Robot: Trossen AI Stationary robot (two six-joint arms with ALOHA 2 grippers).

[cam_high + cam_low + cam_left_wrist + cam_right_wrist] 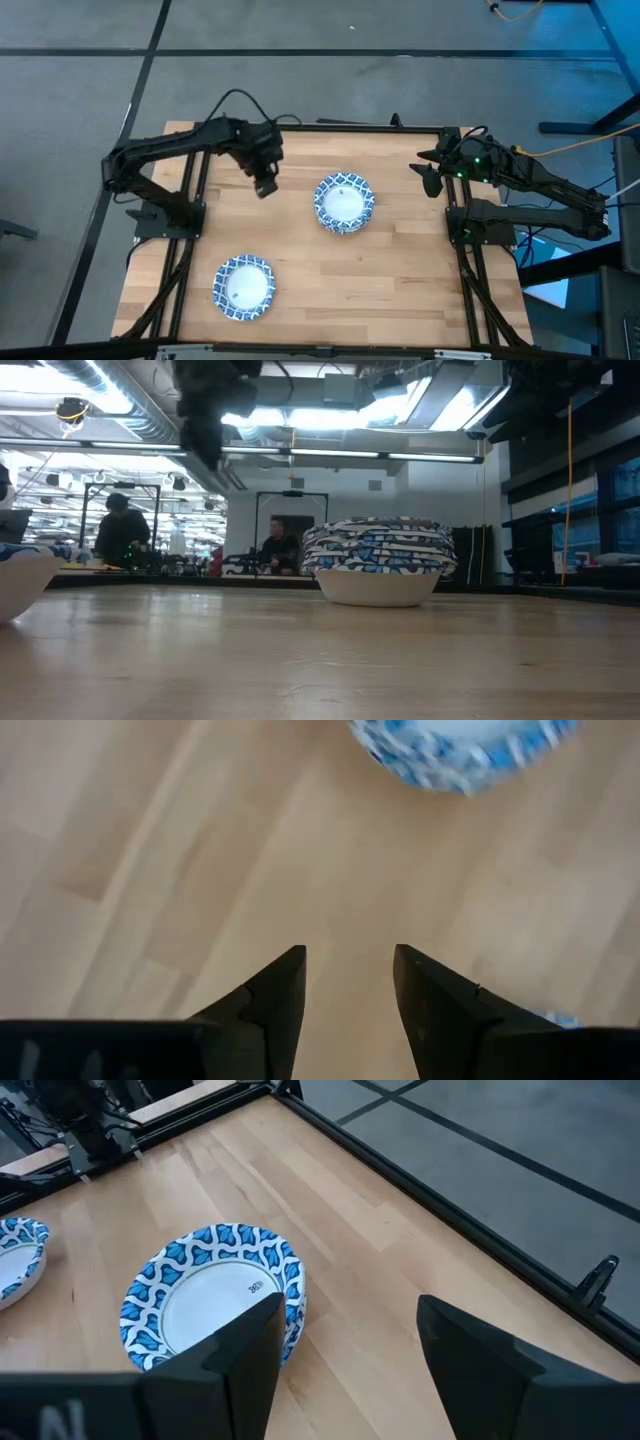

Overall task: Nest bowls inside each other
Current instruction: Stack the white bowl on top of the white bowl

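- The left gripper has its two dark fingers spread apart, and there is nothing between them.
- In the left wrist view only bare wood shows in the gap between those fingers.
- This gripper hangs in the air above the table, over its far left part.
- It is not touching any bowl.
- In the low view the left gripper shows high up, well above the wood.
- The right gripper also has its fingers spread wide, and it holds nothing.
- It waits at the far right edge of the table, near the black frame.
- The stack of bowls sits near the middle of the table, a bit toward the far side, between the two grippers.
- In the low view the stack shows many blue and white rims lying one on top of the other.
- The stack is apart from both grippers.
- One more bowl sits by itself near the front left of the table, well apart from the stack.
- It is white inside with a blue pattern round the rim.
- I cannot tell if this bowl is just one or has more under it.
- Far behind the table, in the room, two people are at desks.
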